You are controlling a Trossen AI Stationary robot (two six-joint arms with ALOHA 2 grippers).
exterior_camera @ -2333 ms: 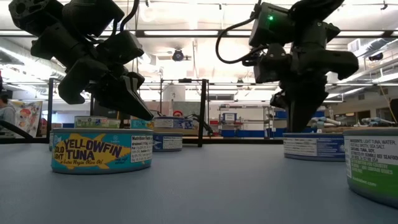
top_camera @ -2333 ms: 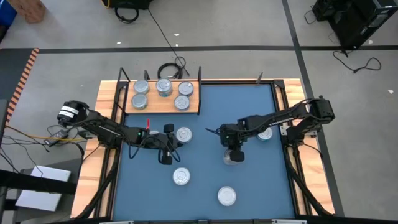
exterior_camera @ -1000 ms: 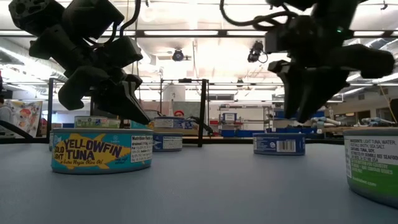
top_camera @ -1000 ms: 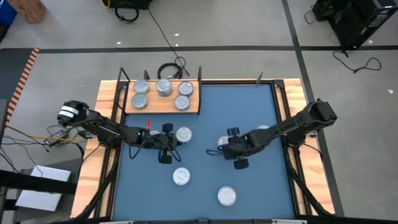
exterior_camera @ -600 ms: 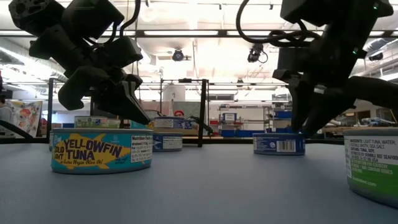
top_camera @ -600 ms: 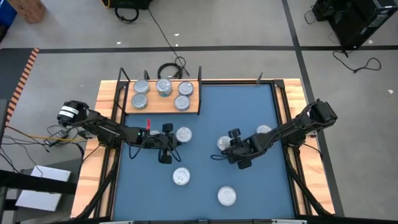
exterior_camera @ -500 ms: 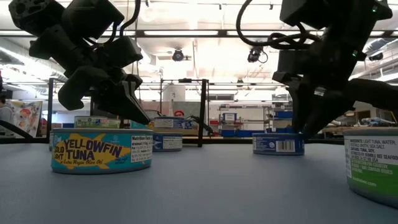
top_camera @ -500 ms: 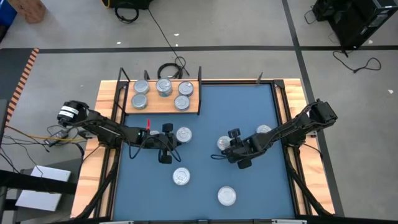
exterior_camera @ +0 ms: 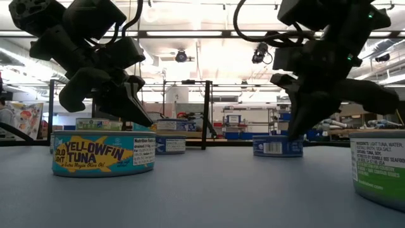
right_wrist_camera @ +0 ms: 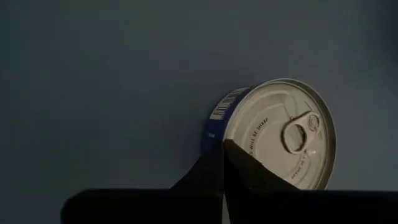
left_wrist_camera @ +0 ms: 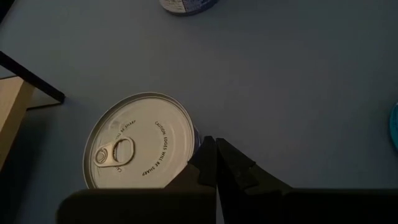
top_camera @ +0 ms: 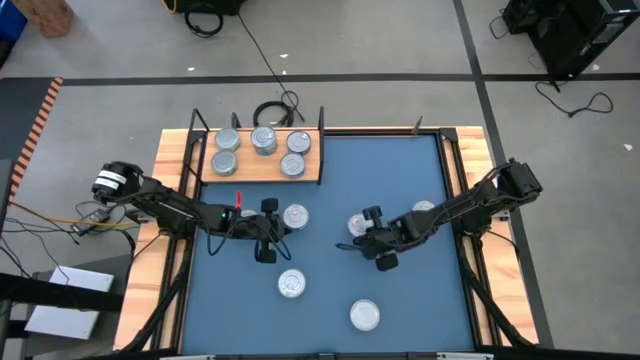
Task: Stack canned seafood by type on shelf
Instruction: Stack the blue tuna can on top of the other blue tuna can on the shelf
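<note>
The shelf [top_camera: 312, 170], a wooden board at the mat's far left, carries several tins [top_camera: 262, 140]. My left gripper [top_camera: 283, 230] hangs shut beside a silver pull-tab tin [top_camera: 295, 215]; its tips [left_wrist_camera: 216, 144] sit at that tin's [left_wrist_camera: 140, 143] rim. At mid-mat, my right gripper [top_camera: 354, 241] is shut with its tips [right_wrist_camera: 222, 148] pressed against the side of a blue-labelled tin [right_wrist_camera: 273, 134], [top_camera: 358, 226], not around it. The low view shows that tin [exterior_camera: 277, 145] under the right gripper [exterior_camera: 296, 131].
Loose tins lie on the blue mat [top_camera: 330, 300]: a yellowfin tuna tin [exterior_camera: 103, 153], [top_camera: 291, 284], a green-labelled one [exterior_camera: 380, 168], [top_camera: 365, 316] and one [top_camera: 425, 212] under the right arm. A coiled cable [top_camera: 272, 112] lies behind the shelf.
My right gripper has closed and turned, and the blue-labelled tin at its tips has slid a little left. The left arm has not moved.
</note>
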